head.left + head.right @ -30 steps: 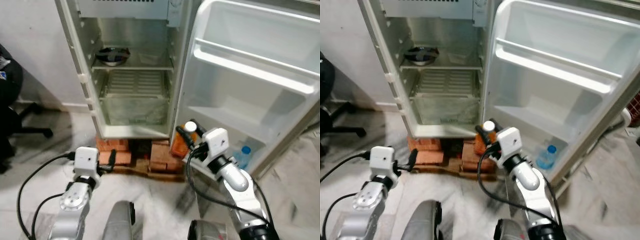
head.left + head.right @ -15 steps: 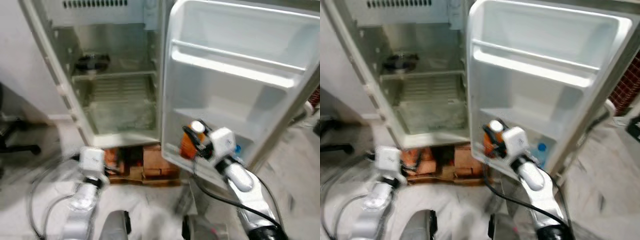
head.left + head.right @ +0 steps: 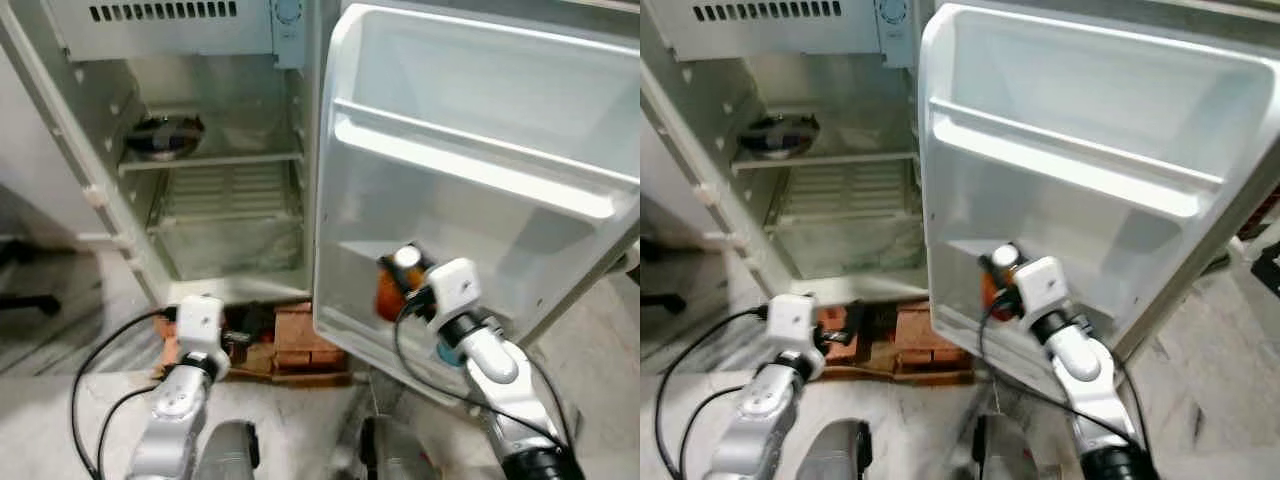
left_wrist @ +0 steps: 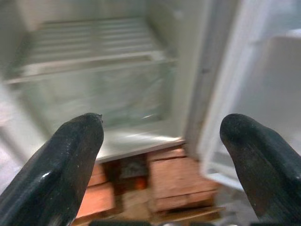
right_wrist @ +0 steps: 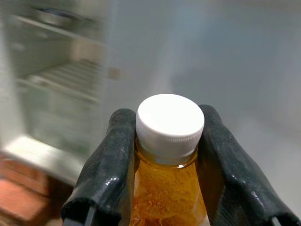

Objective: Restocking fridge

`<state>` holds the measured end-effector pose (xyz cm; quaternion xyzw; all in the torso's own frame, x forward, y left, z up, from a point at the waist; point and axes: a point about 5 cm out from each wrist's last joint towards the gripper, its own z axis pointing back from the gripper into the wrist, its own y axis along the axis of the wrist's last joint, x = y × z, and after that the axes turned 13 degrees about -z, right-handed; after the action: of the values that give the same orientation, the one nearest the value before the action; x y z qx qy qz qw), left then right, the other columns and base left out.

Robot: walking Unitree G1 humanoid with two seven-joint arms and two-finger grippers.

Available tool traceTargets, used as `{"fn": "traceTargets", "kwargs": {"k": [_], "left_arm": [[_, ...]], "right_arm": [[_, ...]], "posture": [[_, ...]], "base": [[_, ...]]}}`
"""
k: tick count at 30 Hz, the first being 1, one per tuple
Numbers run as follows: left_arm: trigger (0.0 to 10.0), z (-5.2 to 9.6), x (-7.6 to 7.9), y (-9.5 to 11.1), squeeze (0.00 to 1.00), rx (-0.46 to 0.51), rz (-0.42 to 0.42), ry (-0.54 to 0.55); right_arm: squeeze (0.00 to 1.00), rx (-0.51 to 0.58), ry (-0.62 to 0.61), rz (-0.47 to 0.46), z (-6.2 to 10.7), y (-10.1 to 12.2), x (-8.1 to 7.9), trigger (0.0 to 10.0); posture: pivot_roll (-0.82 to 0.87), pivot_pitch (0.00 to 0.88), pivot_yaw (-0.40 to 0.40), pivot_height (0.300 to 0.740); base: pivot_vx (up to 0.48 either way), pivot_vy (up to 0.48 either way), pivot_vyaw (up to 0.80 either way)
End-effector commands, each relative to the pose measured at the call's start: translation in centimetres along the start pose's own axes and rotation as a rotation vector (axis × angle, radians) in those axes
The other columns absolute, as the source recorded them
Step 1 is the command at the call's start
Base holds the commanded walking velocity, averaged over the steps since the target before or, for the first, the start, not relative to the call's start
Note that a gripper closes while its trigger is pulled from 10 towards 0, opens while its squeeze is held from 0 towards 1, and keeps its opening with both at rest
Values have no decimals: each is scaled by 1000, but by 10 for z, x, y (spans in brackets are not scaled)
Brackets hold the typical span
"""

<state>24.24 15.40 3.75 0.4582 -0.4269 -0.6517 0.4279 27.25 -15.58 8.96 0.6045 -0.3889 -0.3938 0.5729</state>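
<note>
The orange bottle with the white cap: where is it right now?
The orange bottle is clamped by its neck in the right gripper, held on the robot's right, in front of the open fridge door's lower shelf.

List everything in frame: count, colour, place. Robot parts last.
fridge: 1, white, ahead, standing open
fridge door: 1, white, swung open to the right, with moulded shelves
bowl: 1, dark metal, on the upper shelf inside the fridge
wire shelf: 1, pale, below the bowl
bricks: several, reddish, on the floor under the fridge
orange bottle: 1, orange contents with a white cap, held in front of the lower door shelf
cables: black, trailing from the left arm
chair base: 1, dark, at the far left on the floor
left pincer: black fingers apart, low, aimed at the fridge bottom
right pincer: black fingers closed on the bottle neck
</note>
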Motion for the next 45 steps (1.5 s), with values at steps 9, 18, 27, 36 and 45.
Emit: {"fn": "traceTargets", "kwargs": {"k": [9, 18, 27, 36, 45], "left_arm": [[10000, 0, -11, -2, 0, -15, -22, 34], [10000, 0, -11, -4, 0, -32, -35, 43], [10000, 4, -15, -5, 0, -36, -50, 53], [10000, 17, -18, -2, 0, -27, -58, 74], [10000, 43, -27, -1, 0, -31, -131, 104]], "right_arm": [[0, 33, 20, 8, -8, 8, -7, 10000], [0, 19, 13, 1, -7, 4, -6, 10000], [0, 6, -17, 22, -7, 2, -4, 10000], [0, -11, -101, 84, -4, -4, 1, 10000], [0, 62, -167, 141, -33, 13, 22, 10000]], "posture": [[-25, 0, -31, 637], [-25, 0, -30, 583], [-27, 0, -17, 553], [-18, 43, -10, 553], [28, 111, -10, 553]], "base": [[70, 0, 0], [0, 0, 0], [0, 0, 0], [0, 0, 0], [0, 0, 0]]}}
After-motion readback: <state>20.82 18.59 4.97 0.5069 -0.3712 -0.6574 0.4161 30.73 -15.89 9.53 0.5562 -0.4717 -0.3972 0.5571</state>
